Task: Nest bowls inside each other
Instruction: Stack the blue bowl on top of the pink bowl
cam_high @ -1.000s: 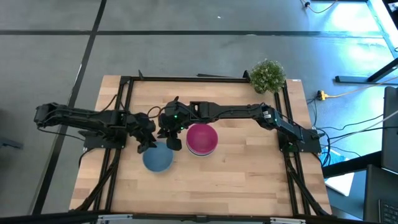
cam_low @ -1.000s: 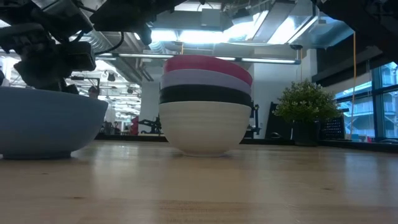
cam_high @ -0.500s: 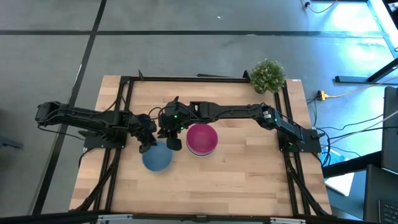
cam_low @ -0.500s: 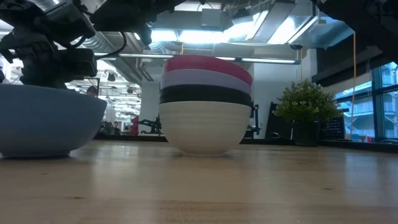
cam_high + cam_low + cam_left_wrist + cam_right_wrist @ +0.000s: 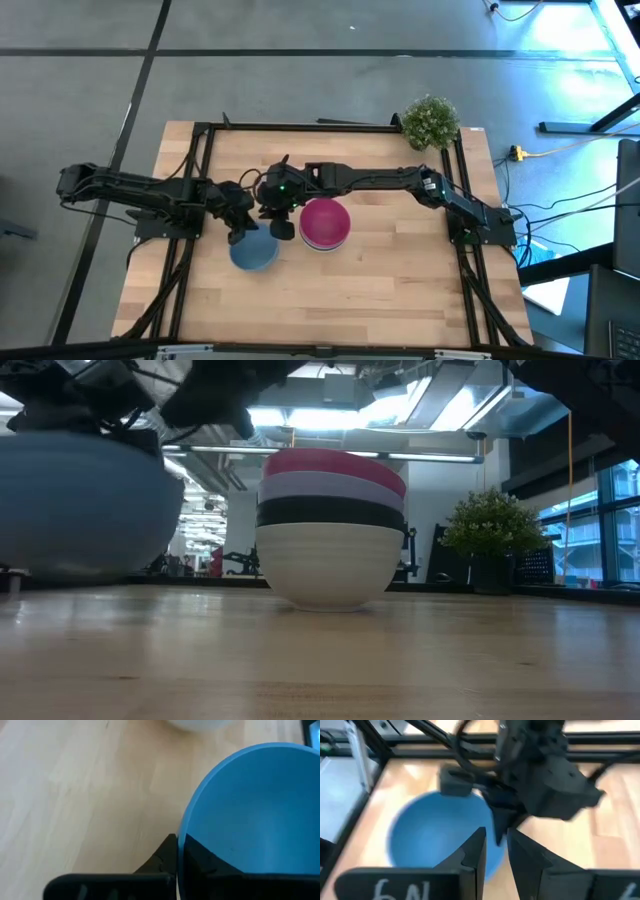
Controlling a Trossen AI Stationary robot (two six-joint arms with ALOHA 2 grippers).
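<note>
The left end effector [image 5: 241,233] is clamped on the rim of the blue bowl [image 5: 254,252], one finger [image 5: 161,861] outside the wall and one inside. Half a second ago the bowl rested on the table [image 5: 400,290]; it now hangs clear of it. This is judged the last transfer: the magenta, lavender, black and white stack [image 5: 331,525] stands just beside the held bowl. The right end effector [image 5: 282,228], fingers narrow and empty, hovers between bowl and stack. A potted plant [image 5: 431,121] occupies the far corner; ceiling lights show beyond.
</note>
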